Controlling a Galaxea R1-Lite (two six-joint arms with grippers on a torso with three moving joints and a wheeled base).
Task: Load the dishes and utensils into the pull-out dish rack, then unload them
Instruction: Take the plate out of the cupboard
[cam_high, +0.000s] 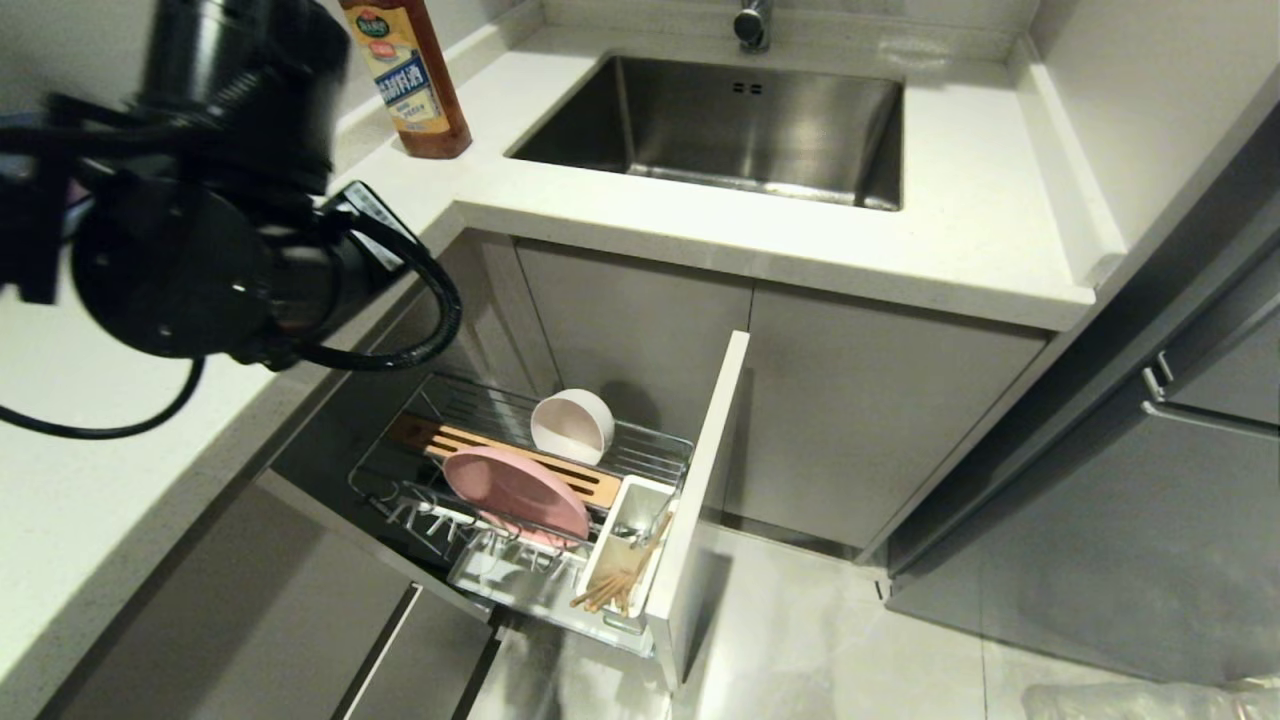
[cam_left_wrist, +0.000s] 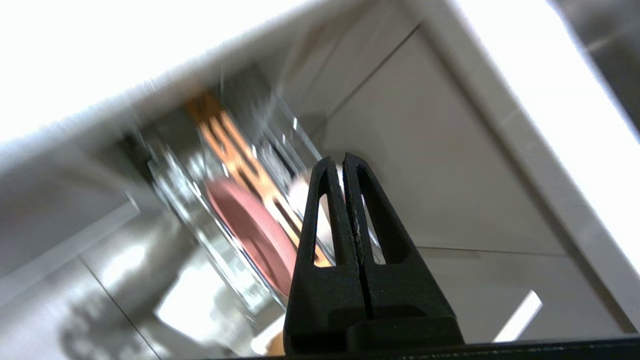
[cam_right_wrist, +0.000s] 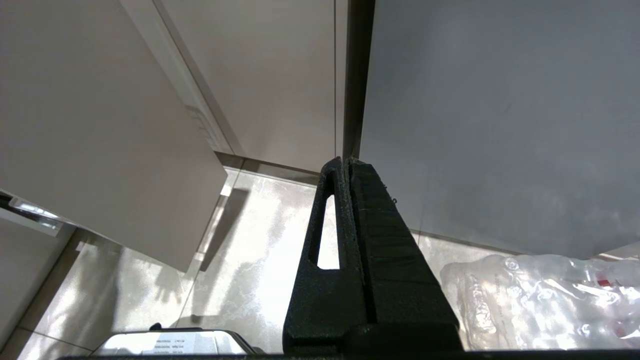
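Note:
The pull-out dish rack (cam_high: 655, 452) stands drawn out below the counter, its narrow door front (cam_high: 705, 480) on the right. A pink plate (cam_high: 515, 492) stands on edge in it against the slotted wooden block (cam_high: 470, 443). The cream bowl (cam_high: 572, 425) lies on its side behind the block. Chopsticks (cam_high: 618, 582) lean in the white utensil cup (cam_high: 632, 505); I cannot make out the spoon. My left arm (cam_high: 190, 260) hangs above the counter, left of the rack. The left gripper (cam_left_wrist: 343, 159) is shut and empty, well above the plate (cam_left_wrist: 252, 232) and block (cam_left_wrist: 232, 150). The parked right gripper (cam_right_wrist: 346, 161) is shut, over the floor.
A steel sink (cam_high: 740, 120) is set in the white countertop (cam_high: 950, 220), with a brown sauce bottle (cam_high: 412, 85) on its left. Grey cabinet fronts (cam_high: 860, 420) surround the rack. A clear plastic bag (cam_right_wrist: 540, 295) lies on the tiled floor at the right.

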